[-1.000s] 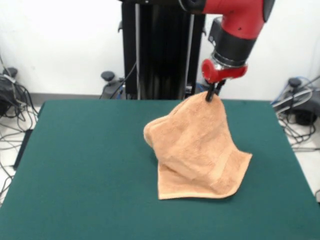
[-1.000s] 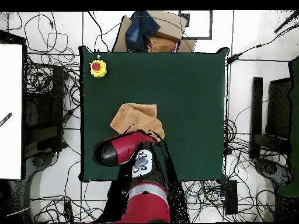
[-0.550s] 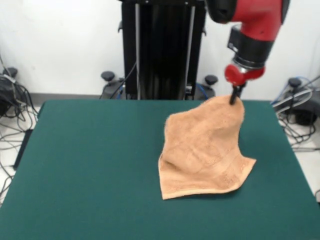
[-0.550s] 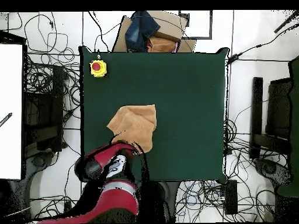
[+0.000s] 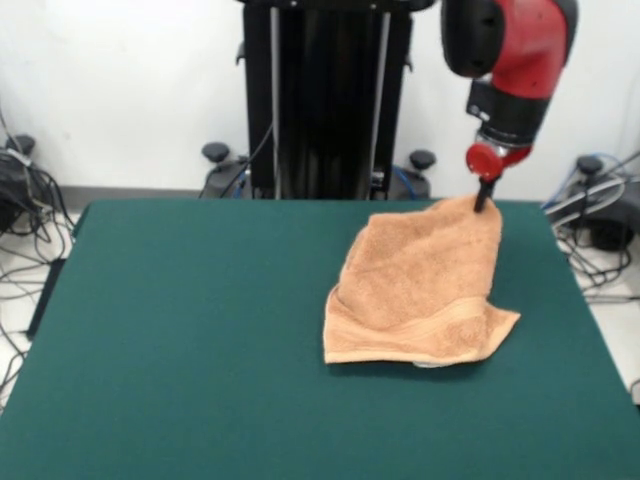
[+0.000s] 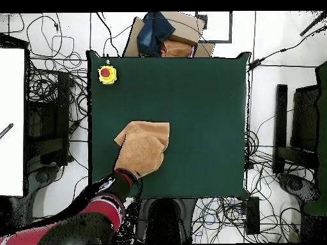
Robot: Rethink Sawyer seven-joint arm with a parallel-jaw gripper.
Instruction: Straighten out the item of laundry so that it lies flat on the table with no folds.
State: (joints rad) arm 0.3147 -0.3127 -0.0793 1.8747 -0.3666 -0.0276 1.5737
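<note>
on the green table [image 5: 180,340], toward the robot's edge and off to one side, lies the peach towel [image 5: 420,290], mostly spread, one corner raised and pinched in the gripper [image 5: 484,201], clamped shut on that corner. looks soft, light and limp, likely to drape and drag rather than slide stiffly. best held by a corner or the hem; the loose flap at the towel's banded end probably still needs pulling out.
</note>
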